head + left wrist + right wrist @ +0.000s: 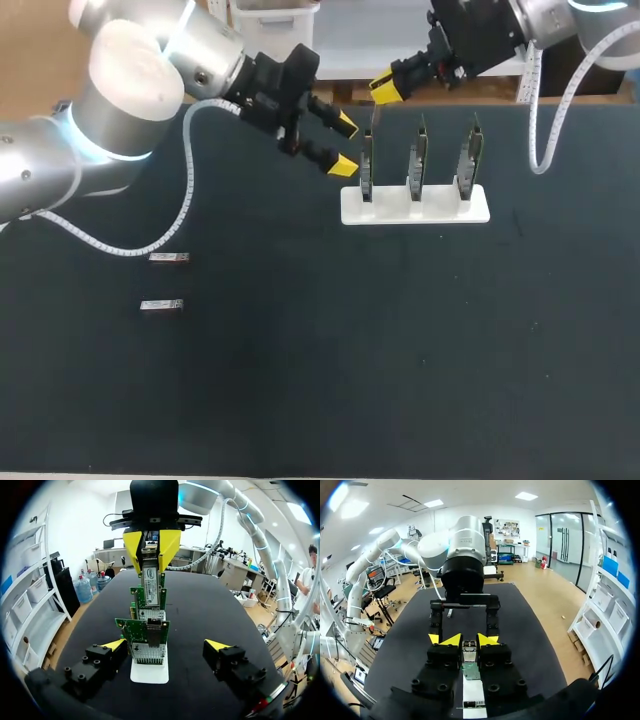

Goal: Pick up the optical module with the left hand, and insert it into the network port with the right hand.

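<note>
Right gripper (388, 90) was clamped on optical module (150, 582), holding it upright over the row of network cards (415, 160) in white rack (415, 212), above leftmost card (367, 160). Couldn't tell if module touched a card. Left gripper (345, 145) was spread wide, holding nothing, with that card and its network port (149, 654) just ahead of the tips. Two spare modules (168, 258) (161, 305) lay near each other on dark table (400, 350), well apart from rack.
</note>
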You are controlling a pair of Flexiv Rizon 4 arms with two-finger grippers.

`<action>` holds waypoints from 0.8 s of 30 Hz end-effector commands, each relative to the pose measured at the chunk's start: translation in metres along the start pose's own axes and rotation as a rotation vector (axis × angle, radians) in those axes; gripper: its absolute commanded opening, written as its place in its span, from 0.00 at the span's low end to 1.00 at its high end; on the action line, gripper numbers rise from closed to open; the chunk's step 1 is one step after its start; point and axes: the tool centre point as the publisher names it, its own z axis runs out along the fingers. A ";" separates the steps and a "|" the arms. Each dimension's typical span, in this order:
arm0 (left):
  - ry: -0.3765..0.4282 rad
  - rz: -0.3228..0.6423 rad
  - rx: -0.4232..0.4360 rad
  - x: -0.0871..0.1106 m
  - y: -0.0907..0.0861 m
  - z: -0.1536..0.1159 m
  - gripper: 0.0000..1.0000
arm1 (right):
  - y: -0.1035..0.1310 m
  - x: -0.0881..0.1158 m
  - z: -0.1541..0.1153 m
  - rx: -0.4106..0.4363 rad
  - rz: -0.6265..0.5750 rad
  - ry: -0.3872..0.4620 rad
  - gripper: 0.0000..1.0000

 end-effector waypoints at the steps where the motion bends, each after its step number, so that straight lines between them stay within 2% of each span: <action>1: 0.007 0.001 0.003 0.002 0.002 0.002 1.00 | 0.002 0.000 0.000 0.004 -0.001 0.001 0.00; 24: 0.016 -0.002 0.016 0.009 0.003 -0.004 1.00 | 0.000 -0.001 0.002 0.000 -0.002 0.007 0.00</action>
